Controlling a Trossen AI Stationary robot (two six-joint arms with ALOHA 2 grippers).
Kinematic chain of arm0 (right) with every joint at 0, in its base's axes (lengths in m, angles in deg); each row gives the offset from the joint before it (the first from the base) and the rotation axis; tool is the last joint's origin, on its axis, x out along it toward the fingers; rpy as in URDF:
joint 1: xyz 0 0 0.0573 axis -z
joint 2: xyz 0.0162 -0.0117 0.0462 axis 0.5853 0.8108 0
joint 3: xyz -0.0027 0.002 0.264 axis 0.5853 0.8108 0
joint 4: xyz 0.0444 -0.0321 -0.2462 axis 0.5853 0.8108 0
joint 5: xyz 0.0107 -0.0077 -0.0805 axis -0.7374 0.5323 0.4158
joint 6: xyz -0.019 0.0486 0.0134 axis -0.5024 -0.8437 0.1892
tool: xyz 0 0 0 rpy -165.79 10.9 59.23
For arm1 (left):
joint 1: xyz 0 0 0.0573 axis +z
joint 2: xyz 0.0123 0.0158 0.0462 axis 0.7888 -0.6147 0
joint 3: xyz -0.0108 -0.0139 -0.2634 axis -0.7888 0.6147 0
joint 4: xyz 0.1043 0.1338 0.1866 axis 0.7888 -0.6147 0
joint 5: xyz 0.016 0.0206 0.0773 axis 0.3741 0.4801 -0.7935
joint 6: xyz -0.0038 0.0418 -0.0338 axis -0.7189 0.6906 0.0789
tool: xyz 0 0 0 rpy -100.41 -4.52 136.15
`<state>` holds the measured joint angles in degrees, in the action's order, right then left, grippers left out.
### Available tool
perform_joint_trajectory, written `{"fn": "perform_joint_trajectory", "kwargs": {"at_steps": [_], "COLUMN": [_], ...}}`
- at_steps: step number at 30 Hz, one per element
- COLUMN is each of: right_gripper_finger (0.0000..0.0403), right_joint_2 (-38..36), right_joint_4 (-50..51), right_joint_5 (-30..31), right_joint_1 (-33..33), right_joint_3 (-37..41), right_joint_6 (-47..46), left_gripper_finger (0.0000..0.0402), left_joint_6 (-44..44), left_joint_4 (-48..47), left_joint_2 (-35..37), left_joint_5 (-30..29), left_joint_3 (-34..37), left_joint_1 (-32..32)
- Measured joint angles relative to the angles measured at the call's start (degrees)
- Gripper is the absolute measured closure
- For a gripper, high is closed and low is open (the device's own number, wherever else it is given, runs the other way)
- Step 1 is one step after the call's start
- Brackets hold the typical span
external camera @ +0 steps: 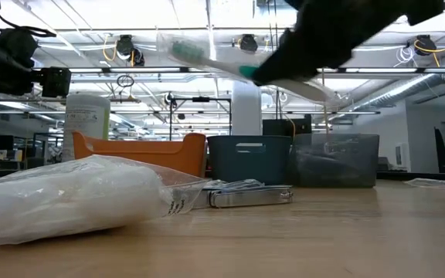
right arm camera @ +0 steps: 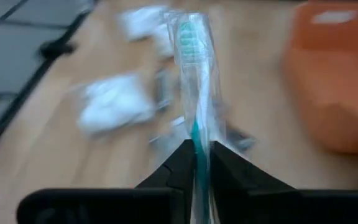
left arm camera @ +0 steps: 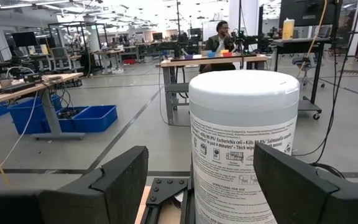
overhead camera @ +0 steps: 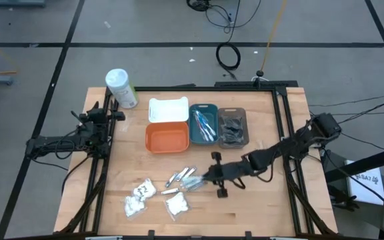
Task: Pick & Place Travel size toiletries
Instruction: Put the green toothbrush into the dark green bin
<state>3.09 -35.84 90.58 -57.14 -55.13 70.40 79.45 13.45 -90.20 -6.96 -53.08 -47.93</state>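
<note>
Right wrist view: my right gripper (right arm camera: 202,149) is pinching a clear-wrapped toothbrush (right arm camera: 194,74), lifted off the worktop (overhead camera: 259,207).
High view puts that gripper over the worktop's middle, just right of the loose silvery nail clippers and white packets (overhead camera: 139,193) lying toward the near edge. Orange tray (overhead camera: 167,138), white tray (overhead camera: 169,109), teal tray (overhead camera: 204,123) and grey tray (overhead camera: 233,127) sit toward the far edge. My left gripper (left arm camera: 197,180) waits at the far-left corner, fingers spread, facing the big white bottle (left arm camera: 244,143).

Wooden table (overhead camera: 259,207) carries trays (overhead camera: 197,128), bottle (overhead camera: 121,88), nail clippers, packets (overhead camera: 139,198).
</note>
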Motion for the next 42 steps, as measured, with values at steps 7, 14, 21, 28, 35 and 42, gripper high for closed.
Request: {"fn": "perform_joint_trajectory", "kwargs": {"at_steps": [7,14,21,28,35,42], "right_gripper_finger": [0.039,0.0371,0.039,0.0383,0.0378,0.037], "right_joint_2": [-0.18,-0.23,-0.26,-0.25,-0.25,-0.25], "right_joint_4": [-4.38,-10.1,-13.47,-23.2,-35.76,-39.48], "right_joint_5": [9.99,9.9,9.95,9.94,6.19,5.19], "right_joint_1": [7.8,15.82,21.97,28.63,31.09,30.61], "right_joint_3": [-0.11,-0.11,1.9,11.37,18.91,20.0], "right_joint_6": [-6.7,-11.47,-10.28,-18.85,-23.58,-23.58], "left_gripper_finger": [0.0117,0.0117,0.0117,0.0117,0.0117,0.0117], "left_joint_6": [0.0,0.0,0.0,0.0,0.0,0.0], "left_joint_4": [-0.01,-0.01,-0.01,-0.01,-0.01,-0.01], "left_joint_2": [0.0,0.01,0.0,0.0,0.02,0.0], "left_joint_5": [-0.01,-0.01,0.02,0.01,0.01,0.01], "left_joint_3": [0.0,0.0,0.0,0.0,0.0,0.0], "left_joint_1": [0.01,0.01,0.0,0.01,0.0,0.01]}}
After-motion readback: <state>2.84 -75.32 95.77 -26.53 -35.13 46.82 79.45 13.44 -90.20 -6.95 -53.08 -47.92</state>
